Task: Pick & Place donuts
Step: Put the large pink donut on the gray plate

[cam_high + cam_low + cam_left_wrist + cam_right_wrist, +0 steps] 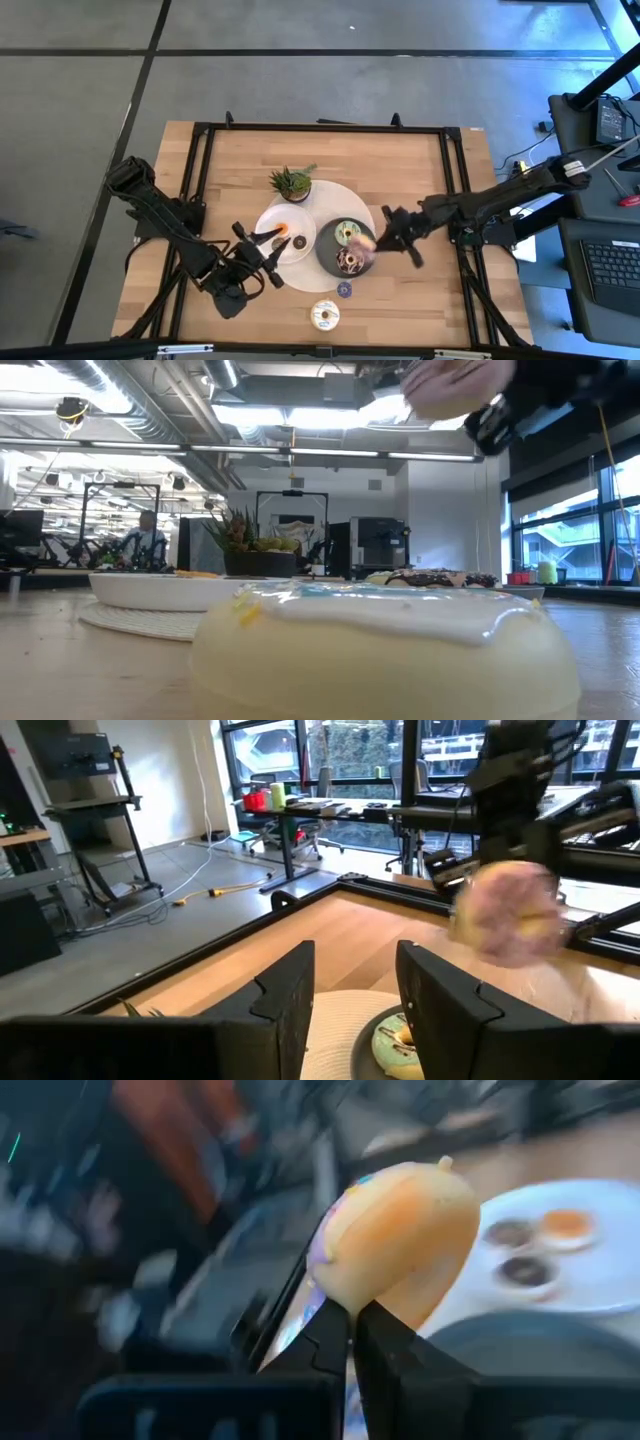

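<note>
A white-iced donut (324, 315) lies nearest, at the table's front edge, with a small purple donut (344, 290) just behind it. Further back, the right gripper (384, 240) pinches a pink donut (364, 244) above the dark plate (329, 254), which holds a green donut (347, 233) and a chocolate donut (350, 261). The left gripper (271, 246), fingers spread, hovers by the white plate (303, 222). A potted plant (292, 183) stands behind.
</note>
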Motion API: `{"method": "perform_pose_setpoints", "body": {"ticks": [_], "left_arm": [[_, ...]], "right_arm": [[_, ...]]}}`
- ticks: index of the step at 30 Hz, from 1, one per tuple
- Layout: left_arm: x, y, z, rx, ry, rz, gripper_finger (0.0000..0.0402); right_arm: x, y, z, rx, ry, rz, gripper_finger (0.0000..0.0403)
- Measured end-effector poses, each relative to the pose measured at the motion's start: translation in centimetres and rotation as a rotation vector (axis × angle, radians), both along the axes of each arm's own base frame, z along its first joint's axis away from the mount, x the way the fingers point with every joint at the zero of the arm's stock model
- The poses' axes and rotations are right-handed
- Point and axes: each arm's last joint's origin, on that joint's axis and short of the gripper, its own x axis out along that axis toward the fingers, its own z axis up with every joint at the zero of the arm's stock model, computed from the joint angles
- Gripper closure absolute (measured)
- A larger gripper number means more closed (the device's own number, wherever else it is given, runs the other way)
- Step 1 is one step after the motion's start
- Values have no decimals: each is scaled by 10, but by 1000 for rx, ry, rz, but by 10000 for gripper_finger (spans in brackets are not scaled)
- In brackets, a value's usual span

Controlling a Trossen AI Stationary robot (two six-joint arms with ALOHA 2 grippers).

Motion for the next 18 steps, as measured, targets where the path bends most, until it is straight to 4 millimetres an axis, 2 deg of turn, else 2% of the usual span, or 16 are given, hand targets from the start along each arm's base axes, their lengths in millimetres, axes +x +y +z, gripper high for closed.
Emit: {"method": "perform_pose_setpoints", "body": {"ticks": [6, 18], "left_arm": [[0, 0, 0, 0, 0, 0, 264], [0, 0, 0, 1, 1, 0, 265]], "right_arm": [[7, -5, -33, 107, 49, -194, 390], [66, 13, -64, 149, 205, -117, 386]]}}
